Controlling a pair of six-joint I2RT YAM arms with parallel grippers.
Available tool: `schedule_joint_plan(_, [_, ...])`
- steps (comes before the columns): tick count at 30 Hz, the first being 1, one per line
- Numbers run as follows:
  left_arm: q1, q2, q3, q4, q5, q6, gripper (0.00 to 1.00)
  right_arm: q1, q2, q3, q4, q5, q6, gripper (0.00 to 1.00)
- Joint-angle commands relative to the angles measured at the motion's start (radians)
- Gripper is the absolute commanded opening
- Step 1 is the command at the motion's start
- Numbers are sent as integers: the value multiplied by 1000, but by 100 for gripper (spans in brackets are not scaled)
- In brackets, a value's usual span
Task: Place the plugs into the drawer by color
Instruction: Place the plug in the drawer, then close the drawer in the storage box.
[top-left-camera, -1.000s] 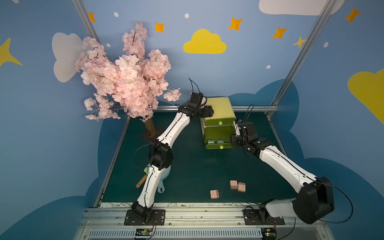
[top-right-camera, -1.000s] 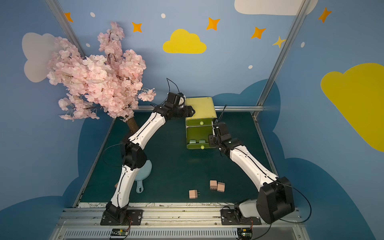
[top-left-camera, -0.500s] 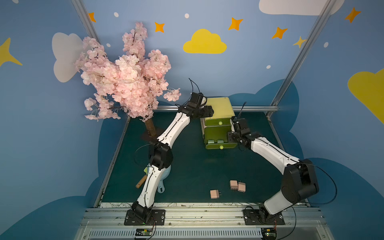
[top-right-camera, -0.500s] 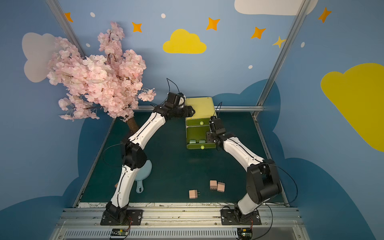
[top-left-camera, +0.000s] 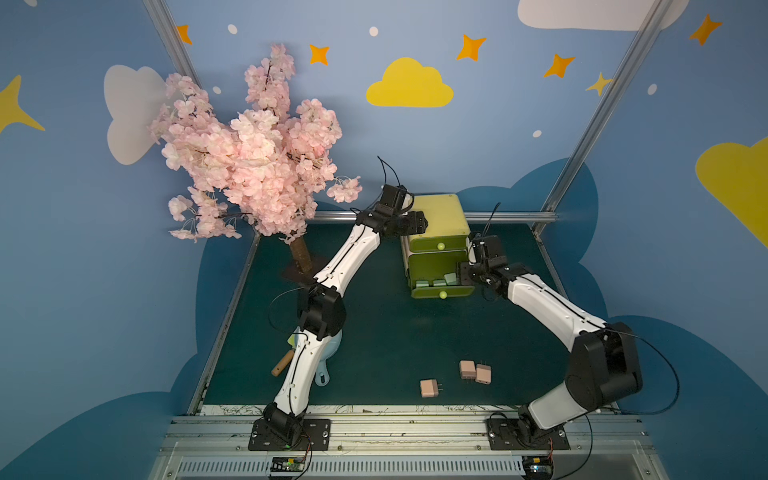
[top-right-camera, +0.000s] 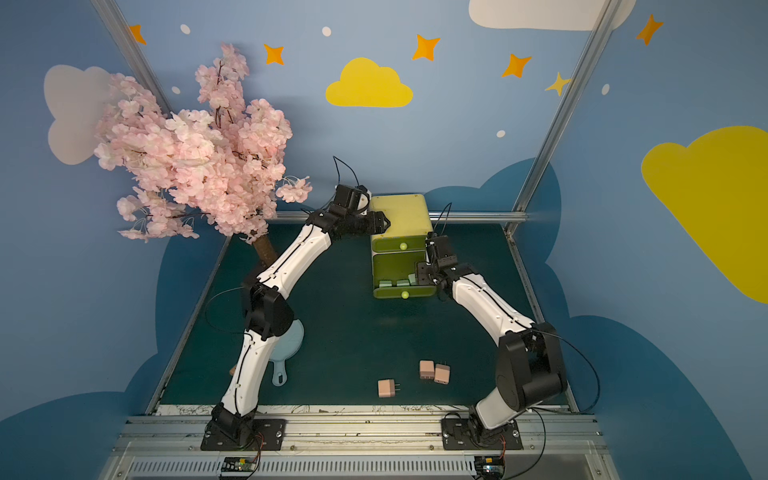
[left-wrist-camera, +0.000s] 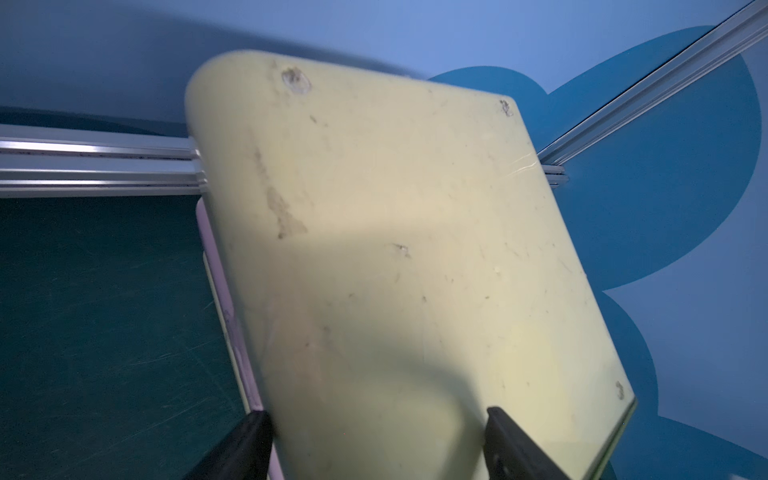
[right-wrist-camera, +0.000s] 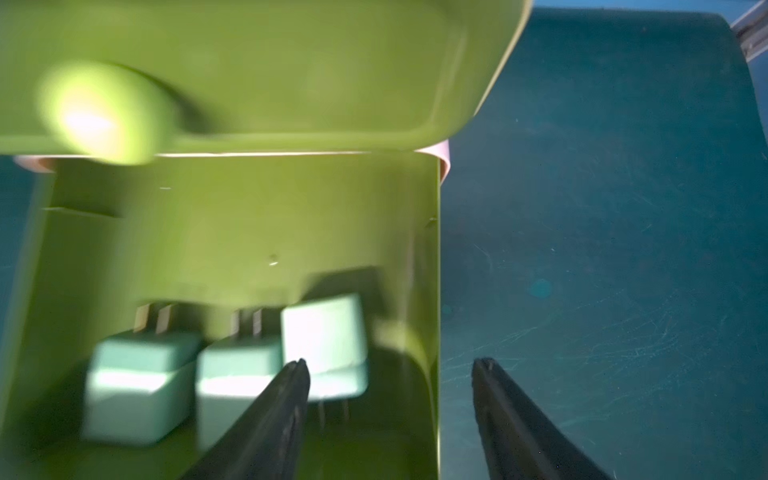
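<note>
Blurry mint plugs (right-wrist-camera: 141, 374) in drawer (right-wrist-camera: 232, 232)

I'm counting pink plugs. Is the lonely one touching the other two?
Apart. Both top views show bare mat between the lonely pink plug and the other two pink plugs.

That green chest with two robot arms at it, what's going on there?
The chest is being filled by color. The left claw sits at the chest's top edge, seemingly steadying it. The right claw hangs open at the pulled-out drawer, where three green plugs lie. Three pink plugs wait on the mat near the front.
</note>
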Motion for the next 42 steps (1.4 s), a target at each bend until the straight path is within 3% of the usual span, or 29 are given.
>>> schedule_joint_plan(1, [-8,38,4,-72,8,15,80,29,-173,-146,81,-63,15,67])
schedule_joint_plan(4, [-8,36,4,-75,3,12,79,90,-286,-418,359,-100,69,62])
schedule_joint_plan(6, [-9,34,5,-77,0,12,80,161,-335,-562,504,-44,82,57])
schedule_joint_plan(10, [-8,34,4,-79,0,9,80,240,-298,-653,637,27,87,53])
schedule_joint_plan(19, [-10,26,2,-93,-8,9,79,237,-85,-555,729,61,69,48])
schedule_joint_plan(31, [-20,23,2,-101,-17,17,79,210,7,-409,762,71,55,48])
schedule_joint_plan(42, [-24,26,2,-100,-17,19,79,157,181,-287,891,54,144,47])
